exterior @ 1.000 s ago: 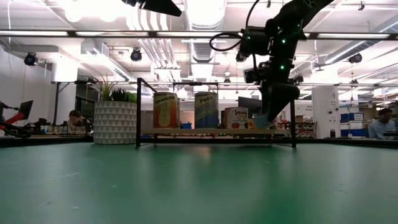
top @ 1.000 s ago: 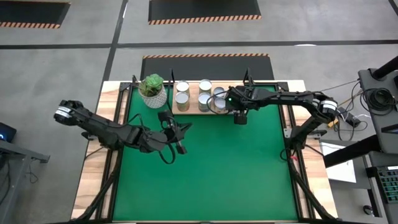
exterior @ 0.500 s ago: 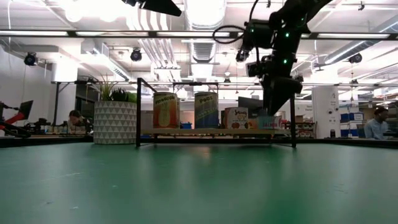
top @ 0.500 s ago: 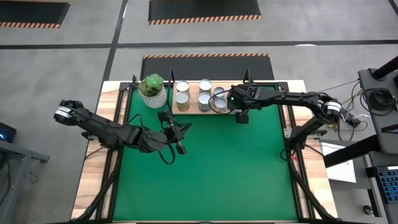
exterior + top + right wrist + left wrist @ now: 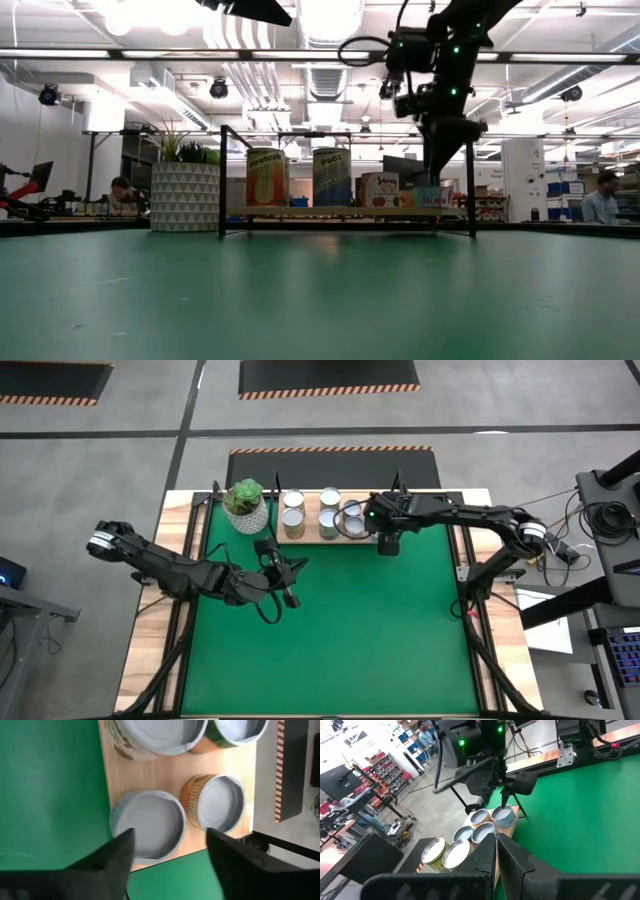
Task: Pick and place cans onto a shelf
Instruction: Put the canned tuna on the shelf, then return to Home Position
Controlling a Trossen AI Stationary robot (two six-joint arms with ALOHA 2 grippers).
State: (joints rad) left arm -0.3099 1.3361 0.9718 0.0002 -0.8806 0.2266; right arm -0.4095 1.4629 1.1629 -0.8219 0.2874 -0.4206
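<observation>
Right pincer (image 5: 167,852) open, empty, above can (image 5: 148,822) at shelf (image 5: 150,775) end edge.

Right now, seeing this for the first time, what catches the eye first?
The cluster of cans on the shelf at the table's far edge, with the right gripper, fingers apart and empty, hanging over the shelf's right end. A potted plant stands beside the shelf; the left gripper waits mid-mat.

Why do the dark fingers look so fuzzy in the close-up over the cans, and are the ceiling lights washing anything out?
Right wrist view: the dark fingers sit too near the lens, while the silvery-topped tin cans are sharp. Low view: the ceiling lights glare white.
</observation>
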